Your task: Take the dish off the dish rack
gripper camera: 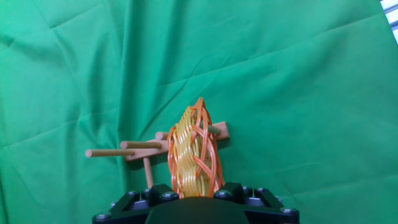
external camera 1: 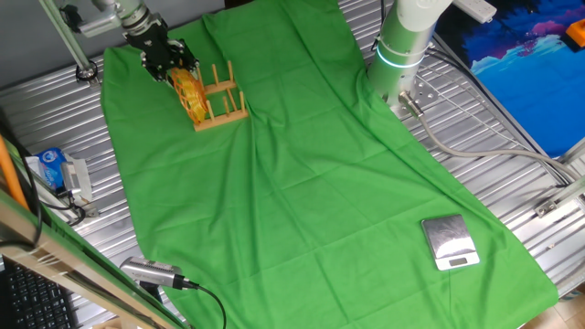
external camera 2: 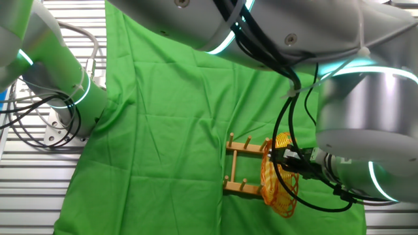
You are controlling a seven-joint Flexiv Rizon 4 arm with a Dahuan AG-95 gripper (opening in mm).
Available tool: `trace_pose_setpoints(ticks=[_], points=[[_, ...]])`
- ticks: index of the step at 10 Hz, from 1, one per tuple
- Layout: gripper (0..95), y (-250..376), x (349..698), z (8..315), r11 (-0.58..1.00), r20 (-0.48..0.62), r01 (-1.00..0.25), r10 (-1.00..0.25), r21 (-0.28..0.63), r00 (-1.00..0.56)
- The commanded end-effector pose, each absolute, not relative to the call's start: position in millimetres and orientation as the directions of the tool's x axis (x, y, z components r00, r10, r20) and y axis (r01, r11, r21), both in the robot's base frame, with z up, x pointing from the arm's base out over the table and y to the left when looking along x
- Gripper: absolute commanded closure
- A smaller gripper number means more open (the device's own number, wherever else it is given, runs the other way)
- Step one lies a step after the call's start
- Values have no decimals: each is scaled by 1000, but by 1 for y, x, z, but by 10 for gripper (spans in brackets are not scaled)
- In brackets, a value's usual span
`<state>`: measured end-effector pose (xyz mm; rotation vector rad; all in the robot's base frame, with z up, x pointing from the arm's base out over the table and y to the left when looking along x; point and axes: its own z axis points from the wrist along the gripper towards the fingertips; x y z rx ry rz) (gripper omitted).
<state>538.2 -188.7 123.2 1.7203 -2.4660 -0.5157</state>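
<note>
up in one fixed view, the black two-finger hand sits at the yellow-orange woven wicker dish, which stands on edge in the small light-brown wooden peg rack on the green-clothed table. in the other fixed view, the dish is at the rack's end. in the hand view, the hand is clenched on the dish rim.

The dish was glossy woven wicker; the dish rack plain matt wood. Wrinkled green cloth covered the ribbed metal tabletop. The tool looked matt black.
</note>
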Motion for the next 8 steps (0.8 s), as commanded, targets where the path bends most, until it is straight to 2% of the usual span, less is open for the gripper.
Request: trace_pose_setpoints(ticks=[1, 8], points=[[570, -189, 539, 122, 315, -116, -892, -923, 325, -368], [570, -189, 539, 123, 339, -121, -875, -909, 346, -400]])
